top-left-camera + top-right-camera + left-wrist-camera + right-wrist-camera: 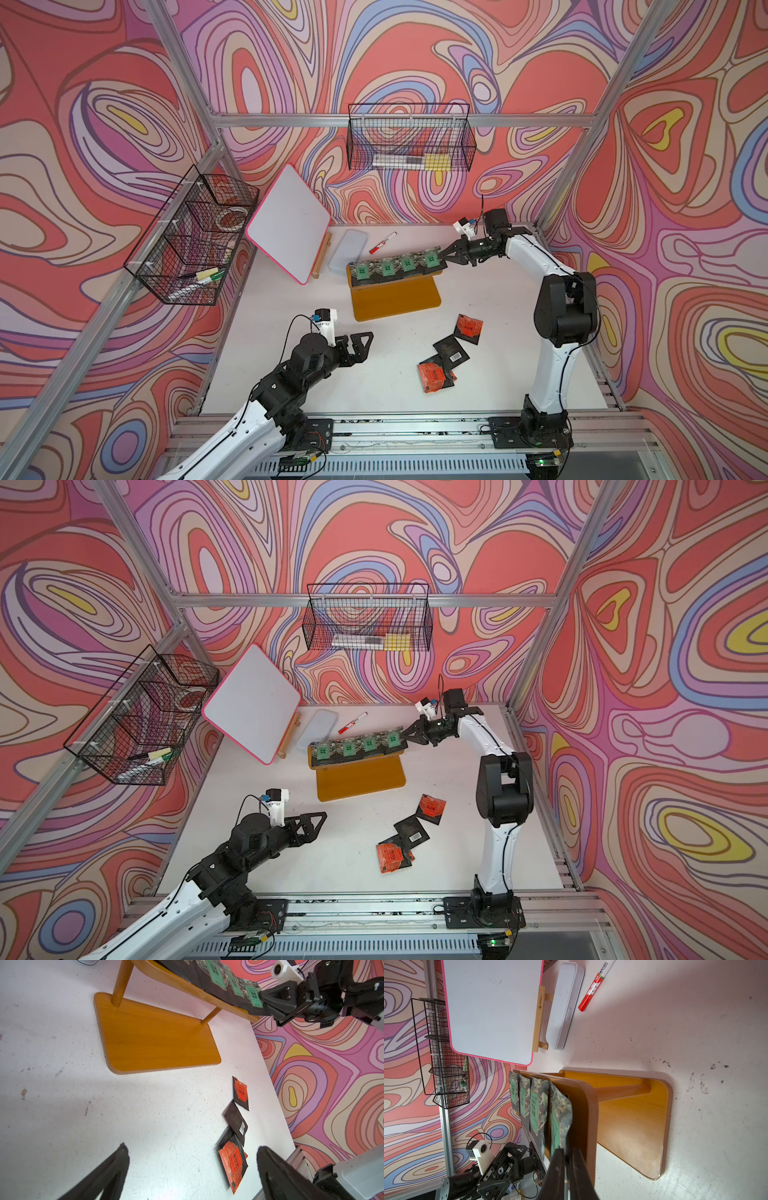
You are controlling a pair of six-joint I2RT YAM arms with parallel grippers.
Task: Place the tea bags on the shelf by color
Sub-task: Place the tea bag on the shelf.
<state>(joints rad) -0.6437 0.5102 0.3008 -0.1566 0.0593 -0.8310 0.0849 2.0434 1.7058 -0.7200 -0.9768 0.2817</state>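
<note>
The mustard-yellow shelf stands mid-table. Several green-labelled tea bags lie in a row on its upper board. My right gripper is at that row's right end, its jaws pinched on the edge of the last green tea bag. On the table in front lie two orange-red tea bags and a black-backed one between them; in the left wrist view these tea bags sit ahead. My left gripper hovers open and empty, left of them.
A pink-edged whiteboard leans at the back left, with a white case and a red marker behind the shelf. Black wire baskets hang on the back wall and the left wall.
</note>
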